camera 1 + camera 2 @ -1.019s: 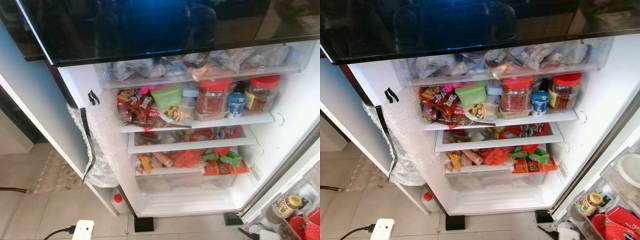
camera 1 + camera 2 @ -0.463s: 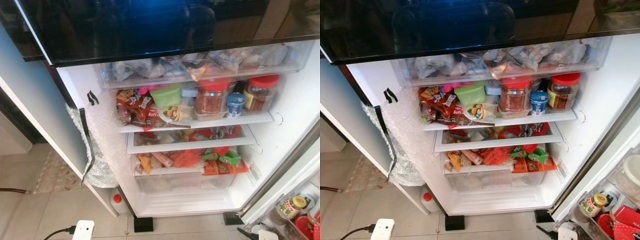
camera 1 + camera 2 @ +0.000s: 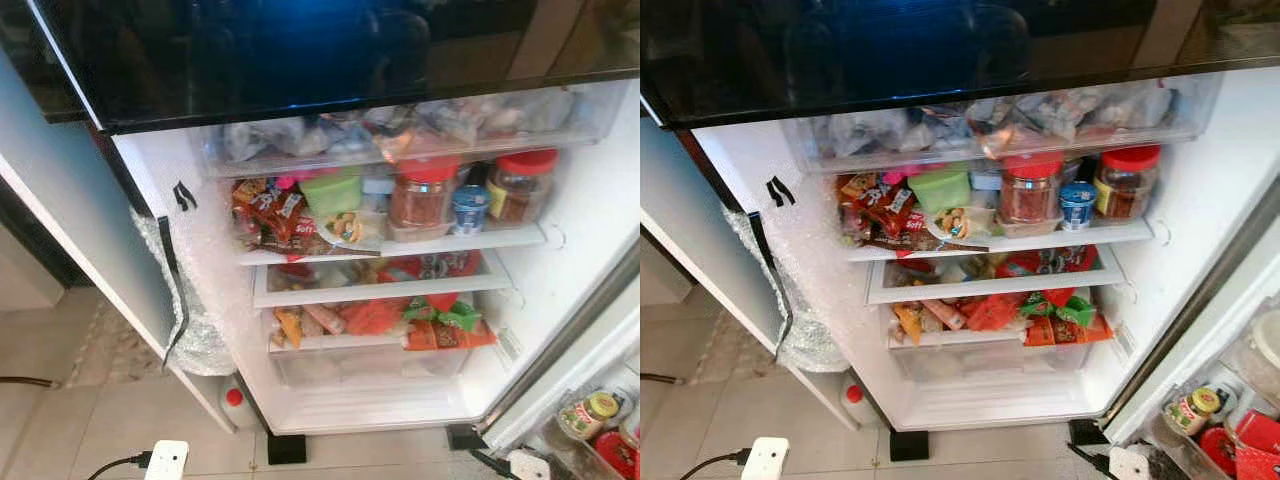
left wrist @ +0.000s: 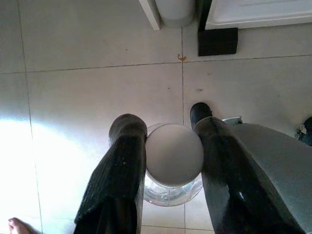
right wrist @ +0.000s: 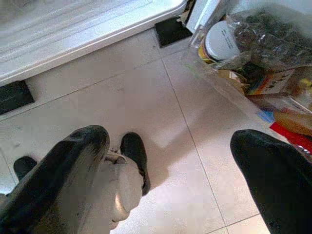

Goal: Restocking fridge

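I had the robot standing before the open fridge (image 3: 590, 220), looking down into it. My left hand (image 4: 168, 146) hung low over the tiled floor (image 4: 87, 87), and its two black fingers were clenched on a jar (image 4: 173, 161) with a pale round lid. The glass body of the jar showed below the lid, between the fingers. I judged that this jar was the thing to be put in, and that I held it by the lid end so it would stay upright while the arm was lifted.

My right hand (image 5: 170, 161) was released, its fingers wide apart and holding nothing, also low over the floor near the door bins (image 5: 253, 53). I think it was kept free in case something on a shelf had to be pushed aside.

Inside, the upper shelf (image 3: 400, 245) was already crowded: two red-lidded jars (image 3: 425, 195) at the right, a small blue-lidded pot (image 3: 470, 208) between them, a green box (image 3: 333, 190) and snack packets (image 3: 270, 215) at the left. The shelves below were full of bags too. The clear drawer (image 3: 370, 365) at the bottom looked almost unused.

The jar was not yet near any shelf, so the placing step was hardly begun. Finding a gap would be the hard part, because a jar pushed in carelessly could knock the packets out.
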`<state>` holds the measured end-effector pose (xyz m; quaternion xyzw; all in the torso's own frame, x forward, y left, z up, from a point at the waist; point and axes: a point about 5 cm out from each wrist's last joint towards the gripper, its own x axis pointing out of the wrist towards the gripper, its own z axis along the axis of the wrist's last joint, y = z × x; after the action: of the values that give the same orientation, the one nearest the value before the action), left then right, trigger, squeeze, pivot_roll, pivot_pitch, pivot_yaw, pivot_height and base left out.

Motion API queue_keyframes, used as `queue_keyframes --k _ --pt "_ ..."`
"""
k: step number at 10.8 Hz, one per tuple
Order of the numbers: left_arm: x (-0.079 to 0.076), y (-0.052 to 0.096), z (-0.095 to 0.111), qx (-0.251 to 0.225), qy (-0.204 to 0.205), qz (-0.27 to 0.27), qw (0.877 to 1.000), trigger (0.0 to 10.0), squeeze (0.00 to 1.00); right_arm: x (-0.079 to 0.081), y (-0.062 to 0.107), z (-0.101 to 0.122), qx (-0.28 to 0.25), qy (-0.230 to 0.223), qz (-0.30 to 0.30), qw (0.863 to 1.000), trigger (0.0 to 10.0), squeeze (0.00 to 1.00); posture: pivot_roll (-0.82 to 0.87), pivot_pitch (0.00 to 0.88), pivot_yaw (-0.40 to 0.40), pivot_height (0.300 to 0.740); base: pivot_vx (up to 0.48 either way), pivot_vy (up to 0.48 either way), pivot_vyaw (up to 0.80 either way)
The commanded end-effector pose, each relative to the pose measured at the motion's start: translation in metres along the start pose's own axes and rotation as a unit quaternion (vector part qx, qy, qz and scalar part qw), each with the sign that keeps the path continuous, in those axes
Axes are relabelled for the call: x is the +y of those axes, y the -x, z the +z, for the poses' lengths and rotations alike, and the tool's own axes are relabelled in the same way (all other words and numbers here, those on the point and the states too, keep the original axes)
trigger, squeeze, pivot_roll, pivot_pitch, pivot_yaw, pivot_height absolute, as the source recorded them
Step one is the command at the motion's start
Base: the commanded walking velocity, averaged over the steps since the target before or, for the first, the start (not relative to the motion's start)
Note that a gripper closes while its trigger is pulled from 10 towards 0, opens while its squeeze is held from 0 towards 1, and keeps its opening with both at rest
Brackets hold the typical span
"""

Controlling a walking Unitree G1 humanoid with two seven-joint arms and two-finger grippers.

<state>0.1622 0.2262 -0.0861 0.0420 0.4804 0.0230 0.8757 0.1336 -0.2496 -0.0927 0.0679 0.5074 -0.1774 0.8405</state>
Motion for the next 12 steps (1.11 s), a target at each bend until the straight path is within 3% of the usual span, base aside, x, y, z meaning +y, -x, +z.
queue_keyframes --k 1,2,6,9,10,12 --pt "0.004 0.001 -0.002 0.007 -0.004 0.005 1.0 10.0 0.0 0.002 0.0 -0.003 0.006 -0.006 -0.001 1.0 10.0 0.0 -0.13 0.0 0.079 0.74 0.0 -0.285 0.0" --pt "0.004 0.001 -0.002 0.007 -0.005 0.005 1.0 10.0 0.0 0.002 0.0 -0.003 0.006 -0.006 -0.001 1.0 10.0 0.0 -0.13 0.0 0.078 0.74 0.0 -0.285 0.0" --pt "0.004 0.001 -0.001 0.004 -0.001 0.005 1.0 10.0 0.0 0.001 0.0 -0.004 0.011 0.003 -0.008 1.0 10.0 0.0 -0.12 0.0 0.078 0.74 0.0 -0.284 -0.75" --pt "0.004 0.001 0.0 -0.005 0.004 0.005 1.0 10.0 0.0 0.001 0.0 -0.004 0.007 0.0 -0.006 1.0 10.0 0.0 -0.12 0.0 0.083 0.74 0.0 0.0 0.0" --pt "0.004 0.001 0.003 -0.022 0.007 0.003 1.0 10.0 0.0 0.001 0.0 -0.004 0.006 -0.001 -0.005 1.0 10.0 0.0 -0.11 0.0 0.079 0.74 0.0 0.0 0.0" --pt "0.003 0.003 0.015 -0.104 0.038 0.009 0.994 10.0 0.0 0.002 0.0 -0.003 0.007 0.017 0.005 1.0 10.0 0.0 -0.09 0.0 0.068 0.74 0.0 0.0 0.0"
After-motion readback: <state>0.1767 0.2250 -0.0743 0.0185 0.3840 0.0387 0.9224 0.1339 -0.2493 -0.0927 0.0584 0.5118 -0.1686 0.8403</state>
